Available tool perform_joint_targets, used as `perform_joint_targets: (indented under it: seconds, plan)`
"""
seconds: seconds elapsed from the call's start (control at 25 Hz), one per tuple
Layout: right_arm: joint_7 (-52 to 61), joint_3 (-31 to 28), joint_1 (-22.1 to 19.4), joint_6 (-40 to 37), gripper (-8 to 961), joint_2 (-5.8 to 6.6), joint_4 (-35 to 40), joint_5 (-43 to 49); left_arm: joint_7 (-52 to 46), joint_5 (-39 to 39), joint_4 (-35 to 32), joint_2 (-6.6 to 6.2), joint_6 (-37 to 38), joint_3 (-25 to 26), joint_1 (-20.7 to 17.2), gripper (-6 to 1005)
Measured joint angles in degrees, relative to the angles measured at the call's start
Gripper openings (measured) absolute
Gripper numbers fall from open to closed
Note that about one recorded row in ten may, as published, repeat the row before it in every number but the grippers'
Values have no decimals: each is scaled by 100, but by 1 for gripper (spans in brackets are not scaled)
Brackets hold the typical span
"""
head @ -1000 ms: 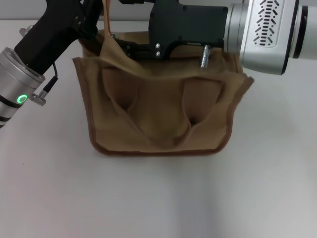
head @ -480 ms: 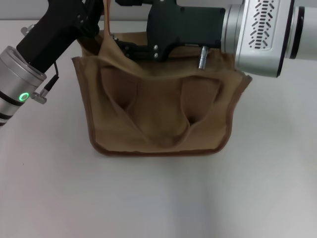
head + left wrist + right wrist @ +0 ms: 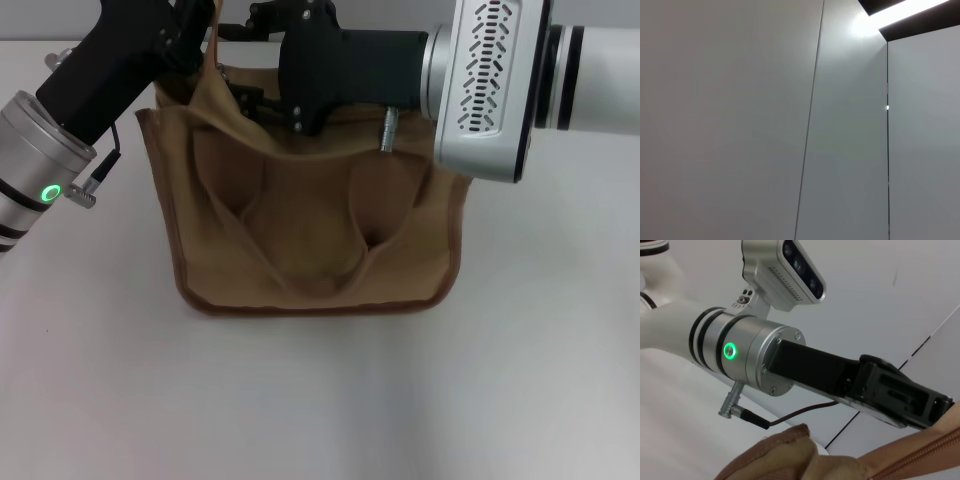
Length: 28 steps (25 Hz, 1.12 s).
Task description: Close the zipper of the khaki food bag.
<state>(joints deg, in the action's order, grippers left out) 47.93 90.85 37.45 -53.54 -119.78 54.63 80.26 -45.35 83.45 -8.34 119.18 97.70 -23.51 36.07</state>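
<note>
The khaki food bag (image 3: 310,230) stands upright on the white table, its front handle (image 3: 305,275) hanging down the near face. My left gripper (image 3: 195,45) is at the bag's far left top corner, shut on tan fabric where a strap (image 3: 212,40) rises. Reaching in from the right, my right gripper (image 3: 245,100) lies along the top flap with its fingers still partly open and closing at the zipper line. The right wrist view shows the zipper (image 3: 920,460) as a tan toothed line, with the left gripper (image 3: 940,410) meeting the bag (image 3: 785,455). The pull tab is hidden.
The white table (image 3: 320,400) runs around the bag on all sides. A cable plug (image 3: 90,180) sticks out of the left wrist beside the bag's left wall. The left wrist view shows grey wall panels (image 3: 740,125) and a bright ceiling light.
My right gripper has slid to the left along the bag's top. The bag's top and right side have shifted left with it. The left gripper has stayed at its corner.
</note>
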Motion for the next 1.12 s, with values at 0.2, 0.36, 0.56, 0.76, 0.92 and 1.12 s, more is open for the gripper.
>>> perform_joint_targets:
  seconds: [0.2,0.36,0.56,0.76,0.92,1.12]
  plan:
    - [-94,5,-17,12,506,-6,18,-41,0,-1,-1,0,-18,4,4,23]
    - [-94,5,-34,23,499,-7,26,-41,0,-1,-1,0,-18,4,6,23]
    - [-94,0,-46,31,496,-6,28,-41,0,-5,-1,0,-18,5,12,22]
    - [-94,-15,-47,34,402,-4,30,-40,0,-6,-1,0,-18,5,28,22]
    - [-94,-2,-46,39,367,-1,32,-41,0,-6,1,0,-18,4,38,22]
    - [-236,6,-45,45,324,-1,55,-37,0,-6,8,0,-20,2,50,23]
